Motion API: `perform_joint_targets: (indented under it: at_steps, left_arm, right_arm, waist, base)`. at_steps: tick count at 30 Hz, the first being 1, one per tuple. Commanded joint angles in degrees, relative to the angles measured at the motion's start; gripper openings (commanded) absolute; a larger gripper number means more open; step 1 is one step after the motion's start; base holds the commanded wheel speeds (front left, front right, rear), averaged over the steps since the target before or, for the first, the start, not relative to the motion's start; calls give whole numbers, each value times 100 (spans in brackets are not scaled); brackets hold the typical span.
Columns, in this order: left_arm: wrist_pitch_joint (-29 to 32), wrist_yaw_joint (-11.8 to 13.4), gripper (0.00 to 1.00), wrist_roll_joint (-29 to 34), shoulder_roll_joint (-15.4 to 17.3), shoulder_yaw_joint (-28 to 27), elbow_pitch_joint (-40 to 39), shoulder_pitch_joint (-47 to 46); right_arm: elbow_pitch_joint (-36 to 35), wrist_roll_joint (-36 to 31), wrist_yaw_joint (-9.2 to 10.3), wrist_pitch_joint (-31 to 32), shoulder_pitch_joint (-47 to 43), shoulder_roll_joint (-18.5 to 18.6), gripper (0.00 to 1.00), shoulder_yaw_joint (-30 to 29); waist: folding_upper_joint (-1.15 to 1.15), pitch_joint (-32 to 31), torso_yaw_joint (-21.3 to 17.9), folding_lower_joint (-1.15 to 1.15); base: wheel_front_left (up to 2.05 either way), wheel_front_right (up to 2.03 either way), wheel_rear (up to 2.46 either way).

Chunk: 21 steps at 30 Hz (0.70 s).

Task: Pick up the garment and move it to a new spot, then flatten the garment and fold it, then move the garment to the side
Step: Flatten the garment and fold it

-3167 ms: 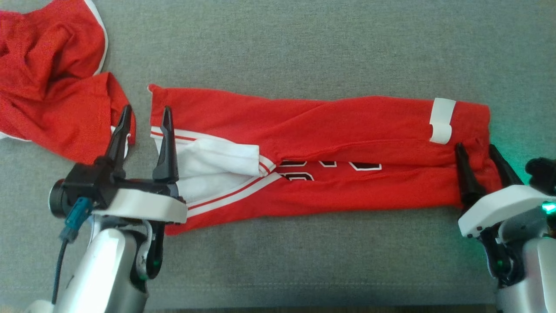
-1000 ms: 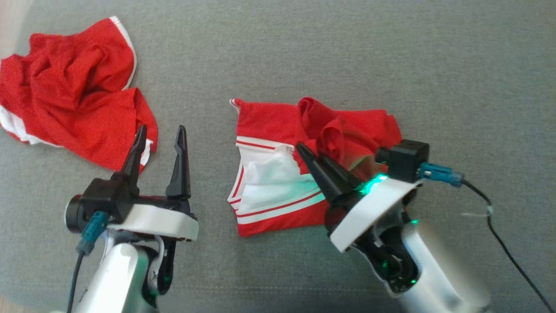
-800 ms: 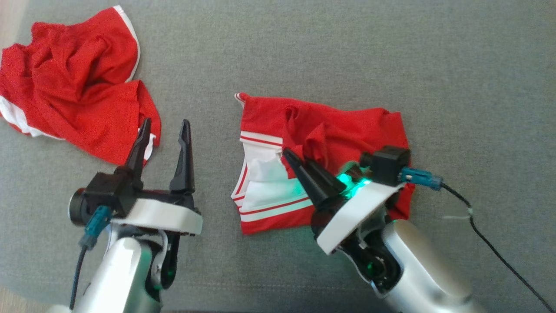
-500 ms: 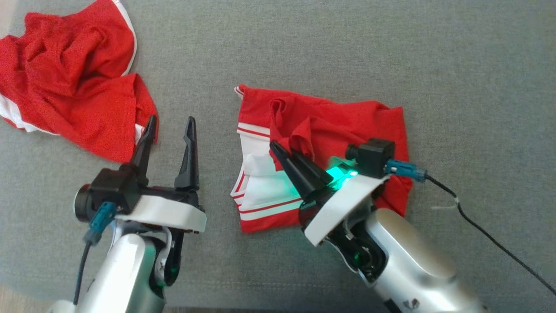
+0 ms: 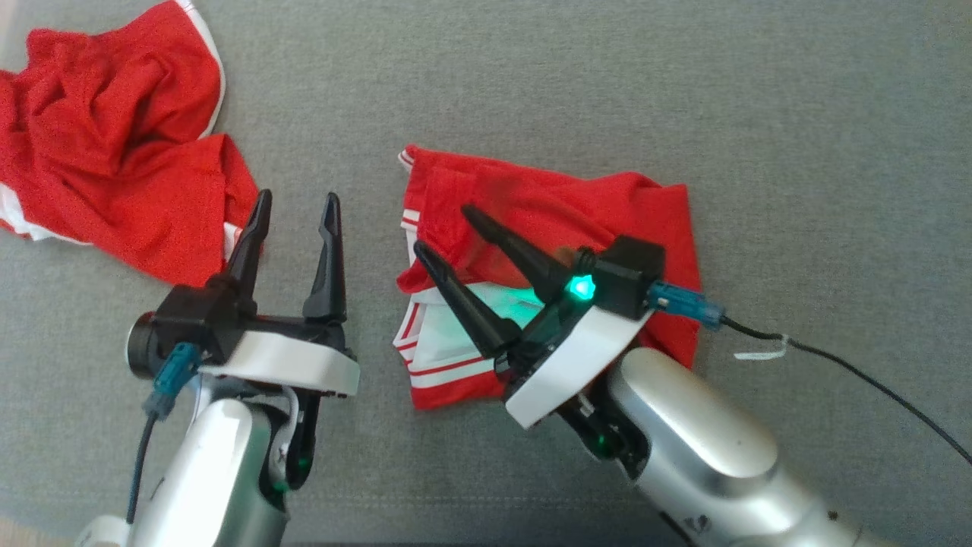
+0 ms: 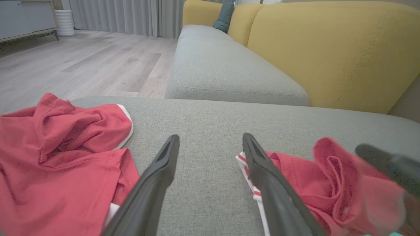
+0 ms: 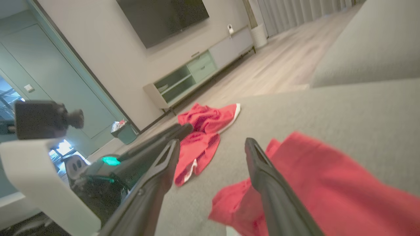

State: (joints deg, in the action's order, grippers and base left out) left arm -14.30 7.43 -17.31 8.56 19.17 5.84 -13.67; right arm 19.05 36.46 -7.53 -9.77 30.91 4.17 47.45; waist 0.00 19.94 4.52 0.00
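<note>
Folded red garment (image 5: 607, 205) on grey sofa seat (image 5: 683, 91), right jaws spread wide, empty, over its left end, left jaws open, empty, between it and a crumpled second red garment (image 5: 114, 152), black cable (image 5: 850, 372) trailing right, yellow backrest (image 6: 328, 49) beyond.

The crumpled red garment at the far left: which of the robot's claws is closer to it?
Left. The left gripper hovers open with one fingertip right beside the crumpled red garment. The right gripper is open over the folded red garment, farther to the right.
</note>
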Motion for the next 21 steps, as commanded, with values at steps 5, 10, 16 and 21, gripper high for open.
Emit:
perform_joint_targets:
  at_steps: [5,10,16,21]
  left_arm:
    - [-69,73,100,61,158,-302,-180,-52]
    - [-69,111,100,83,235,-347,-237,-19]
    - [-69,164,100,99,328,-396,-322,28]
    - [-64,203,100,101,396,-420,-370,105]
  right_arm:
    - [-818,-713,4,-144,-221,-17,100,-665]
    - [-1518,-1326,4,9,-691,278,100,-1977]
    - [-2108,-1801,4,350,-1458,548,100,-3498]
    - [-2444,-1940,4,553,-2073,604,100,-4179]
  waist:
    - [0,-106,-150,0]
    - [0,-171,-246,0]
    - [0,-259,-311,0]
    - [0,-349,-331,0]
  base:
    - [0,0,0]
    - [0,0,0]
    - [0,0,0]
    - [0,0,0]
